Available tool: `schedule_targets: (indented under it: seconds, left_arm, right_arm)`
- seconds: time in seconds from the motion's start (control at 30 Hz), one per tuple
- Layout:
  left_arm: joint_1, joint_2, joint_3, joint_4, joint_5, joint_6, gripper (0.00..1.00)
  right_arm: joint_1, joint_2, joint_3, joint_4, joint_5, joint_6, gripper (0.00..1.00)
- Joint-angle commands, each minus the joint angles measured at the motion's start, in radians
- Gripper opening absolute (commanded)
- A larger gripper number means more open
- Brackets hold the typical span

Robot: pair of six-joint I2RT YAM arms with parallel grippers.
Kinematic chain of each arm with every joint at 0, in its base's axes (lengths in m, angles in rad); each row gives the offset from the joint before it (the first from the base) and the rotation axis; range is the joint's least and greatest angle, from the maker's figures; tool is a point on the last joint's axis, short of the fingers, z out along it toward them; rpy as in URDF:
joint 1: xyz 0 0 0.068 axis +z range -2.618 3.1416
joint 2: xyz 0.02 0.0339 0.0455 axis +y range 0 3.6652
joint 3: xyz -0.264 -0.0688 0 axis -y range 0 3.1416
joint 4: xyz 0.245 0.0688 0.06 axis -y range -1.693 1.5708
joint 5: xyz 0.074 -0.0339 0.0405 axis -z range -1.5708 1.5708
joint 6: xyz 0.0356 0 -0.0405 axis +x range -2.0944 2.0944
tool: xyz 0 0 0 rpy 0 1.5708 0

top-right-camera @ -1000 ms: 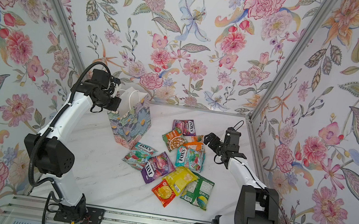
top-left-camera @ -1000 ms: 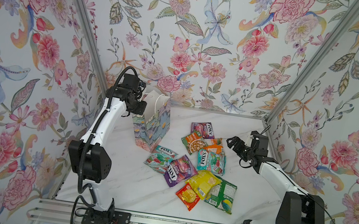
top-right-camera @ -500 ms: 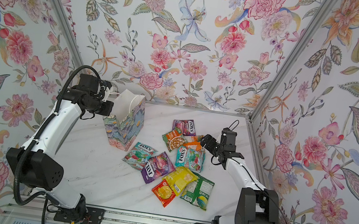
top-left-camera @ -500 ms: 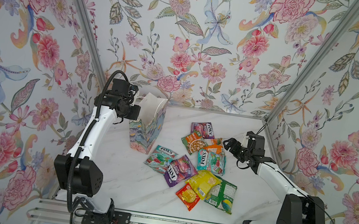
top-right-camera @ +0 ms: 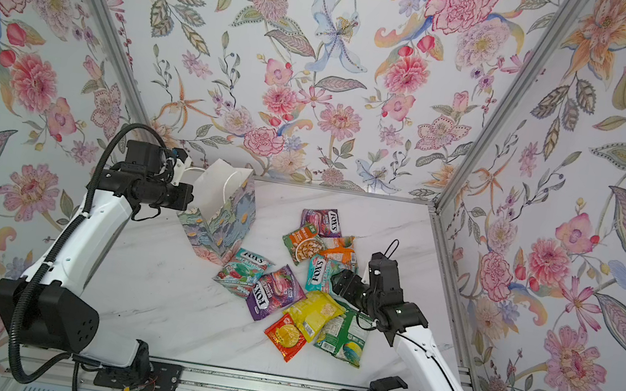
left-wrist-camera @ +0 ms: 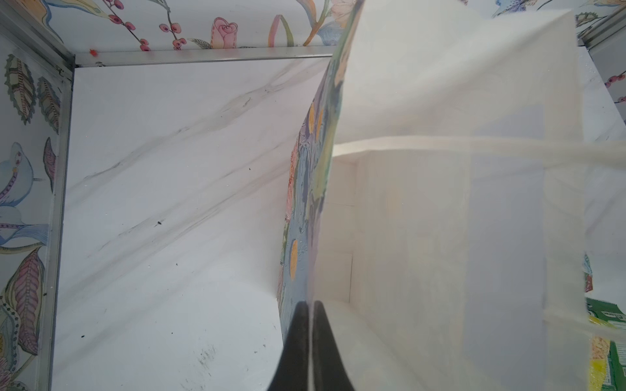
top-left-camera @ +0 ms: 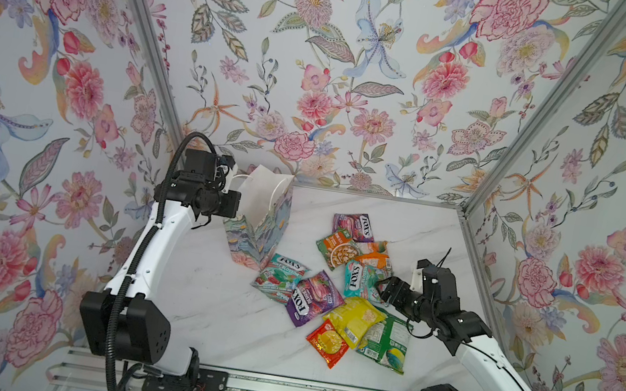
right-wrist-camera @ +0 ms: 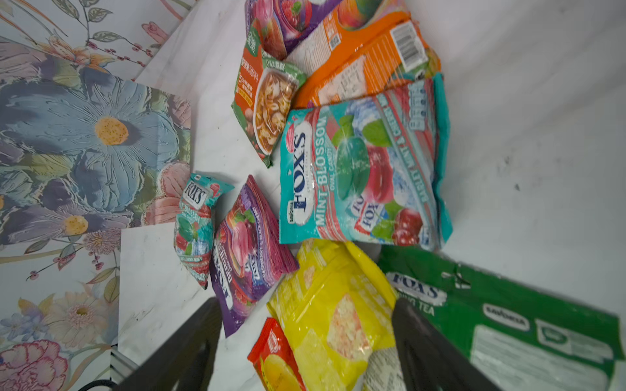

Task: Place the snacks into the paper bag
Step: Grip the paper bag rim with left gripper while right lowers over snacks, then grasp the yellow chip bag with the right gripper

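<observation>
The paper bag (top-left-camera: 260,235) (top-right-camera: 223,229) stands tilted at the back left, its white inside showing. My left gripper (top-left-camera: 233,205) (top-right-camera: 191,199) (left-wrist-camera: 310,306) is shut on the bag's left rim. The snacks lie in a loose pile on the marble. They include a teal FOX'S packet (top-left-camera: 361,280) (right-wrist-camera: 359,176), a yellow pouch (top-left-camera: 353,319) (right-wrist-camera: 338,311), a green one (top-left-camera: 386,340), a red one (top-left-camera: 327,341) and a purple one (top-left-camera: 310,298). My right gripper (top-left-camera: 383,289) (top-right-camera: 335,280) (right-wrist-camera: 305,306) hangs open low over the pile, its fingers either side of the yellow pouch. It holds nothing.
A second teal packet (top-left-camera: 279,276) lies by the bag's foot. Purple (top-left-camera: 355,226), orange-green (top-left-camera: 336,250) and orange (top-left-camera: 378,256) packets lie at the back of the pile. Flowered walls close in the marble table (top-left-camera: 204,294) on three sides.
My left gripper has pulled the bag's rim leftward, tilting it and showing its white inside. The right gripper has moved nearer and left over the pile, its jaws narrowing a little.
</observation>
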Motion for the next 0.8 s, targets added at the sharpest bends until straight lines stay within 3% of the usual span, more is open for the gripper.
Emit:
schedule_targets:
  seconds: [0.0,0.27,0.53,0.67,0.77]
  left_arm:
    - [0.009,-0.016,-0.018,0.03,0.033,-0.015,0.0]
    - [0.01,-0.031,-0.034,0.025,0.033,-0.007,0.0]
    - [0.01,-0.024,-0.036,0.041,0.06,-0.026,0.0]
    - [0.01,-0.026,-0.028,0.022,0.064,-0.028,0.0]
    - [0.011,-0.031,-0.03,0.014,0.064,-0.035,0.0]
  right_arm:
    - [0.035,-0.045,-0.073,-0.077,0.04,0.125,0.77]
    - [0.126,-0.017,-0.173,0.044,0.026,0.232,0.7]
    - [0.146,0.083,-0.213,0.196,0.037,0.265,0.61]
    - [0.149,0.122,-0.205,0.245,0.032,0.26,0.5]
    - [0.15,0.14,-0.183,0.239,0.046,0.221,0.34]
